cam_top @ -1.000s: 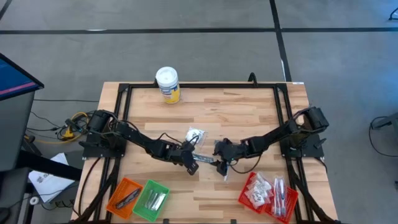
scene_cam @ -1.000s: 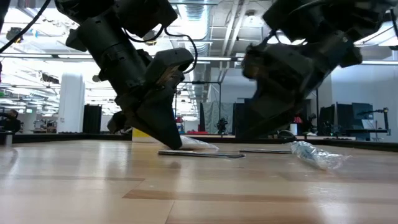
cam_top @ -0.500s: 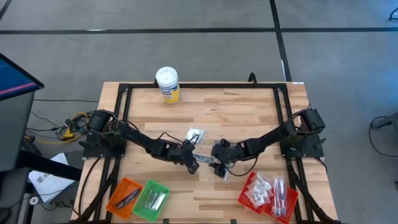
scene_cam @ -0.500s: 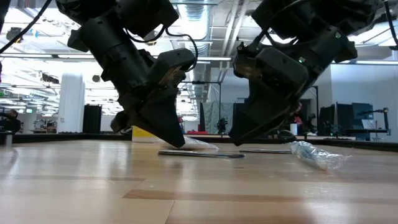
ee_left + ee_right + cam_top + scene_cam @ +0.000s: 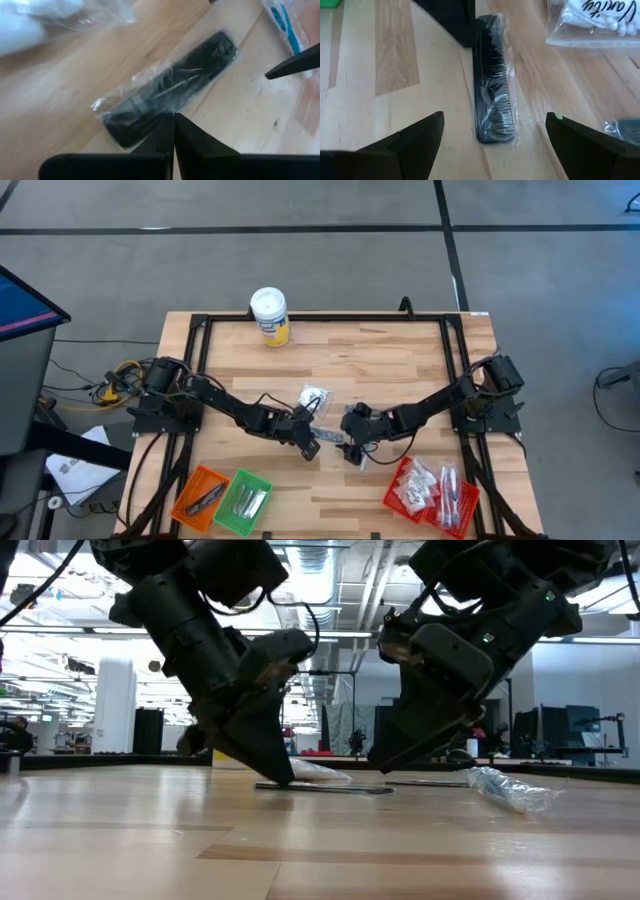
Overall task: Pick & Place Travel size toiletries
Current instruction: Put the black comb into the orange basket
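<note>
A black comb [image 5: 492,90] in a clear wrapper lies flat on the wooden table [image 5: 400,360], mid-table in the high view [image 5: 330,437]. My left gripper [image 5: 174,116] is shut, its tips down at the comb's left end [image 5: 282,778]. My right gripper [image 5: 495,117] stands open over the comb's right end, one finger [image 5: 420,135] on each side of it, touching nothing. A clear bag of cotton swabs [image 5: 314,398] lies just beyond the comb. My left gripper presses its shut fingertips [image 5: 170,127] down on the wrapped comb near its left end [image 5: 135,120]. The fingers come slanting down from the table's left. The comb lies flat on the table under them.
A clear-wrapped item with blue [image 5: 510,790] lies right of the comb. A white-lidded yellow canister [image 5: 270,317] stands at the far edge. Orange [image 5: 200,495] and green [image 5: 243,500] baskets sit at the near left, a red basket [image 5: 430,490] of sachets at the near right.
My right gripper has swung a little toward the table's left, nearer the comb and my left gripper, and has turned somewhat. The comb has stayed flat where it was.
</note>
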Available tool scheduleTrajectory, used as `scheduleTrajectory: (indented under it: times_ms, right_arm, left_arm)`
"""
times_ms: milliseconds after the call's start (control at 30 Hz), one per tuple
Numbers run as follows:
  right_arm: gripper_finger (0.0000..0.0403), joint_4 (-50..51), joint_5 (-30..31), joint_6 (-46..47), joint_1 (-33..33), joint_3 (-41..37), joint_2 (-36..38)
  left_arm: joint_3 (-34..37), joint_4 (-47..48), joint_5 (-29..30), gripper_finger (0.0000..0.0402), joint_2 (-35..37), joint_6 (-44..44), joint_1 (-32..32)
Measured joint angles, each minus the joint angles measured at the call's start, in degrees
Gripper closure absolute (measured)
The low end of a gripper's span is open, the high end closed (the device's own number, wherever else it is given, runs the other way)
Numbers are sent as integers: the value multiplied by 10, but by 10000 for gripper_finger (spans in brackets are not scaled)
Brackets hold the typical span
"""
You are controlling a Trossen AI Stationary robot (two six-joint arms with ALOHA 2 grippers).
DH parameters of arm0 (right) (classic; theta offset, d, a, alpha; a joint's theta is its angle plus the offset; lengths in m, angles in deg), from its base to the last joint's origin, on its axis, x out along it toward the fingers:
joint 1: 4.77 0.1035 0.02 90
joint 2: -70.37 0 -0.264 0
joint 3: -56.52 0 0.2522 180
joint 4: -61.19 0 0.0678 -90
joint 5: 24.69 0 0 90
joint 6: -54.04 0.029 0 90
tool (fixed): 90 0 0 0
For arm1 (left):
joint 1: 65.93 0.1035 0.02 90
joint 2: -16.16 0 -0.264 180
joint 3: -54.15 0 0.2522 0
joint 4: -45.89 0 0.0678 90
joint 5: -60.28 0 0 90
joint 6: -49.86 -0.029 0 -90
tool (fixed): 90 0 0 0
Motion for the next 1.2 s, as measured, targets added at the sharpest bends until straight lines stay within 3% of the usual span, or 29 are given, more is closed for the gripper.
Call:
scheduleTrajectory:
  times_ms: [367,667,1200]
  right_arm:
    - [61,-2,-7,0,0,0,0]
    - [61,-3,-13,3,-2,0,0]
    - [62,-3,-17,0,-10,0,0]
  left_arm:
    - [-2,-5,-25,401,-24,17,-2]
    - [-1,-12,7,401,34,-2,1]
    - [2,0,-1,401,21,-11,8]
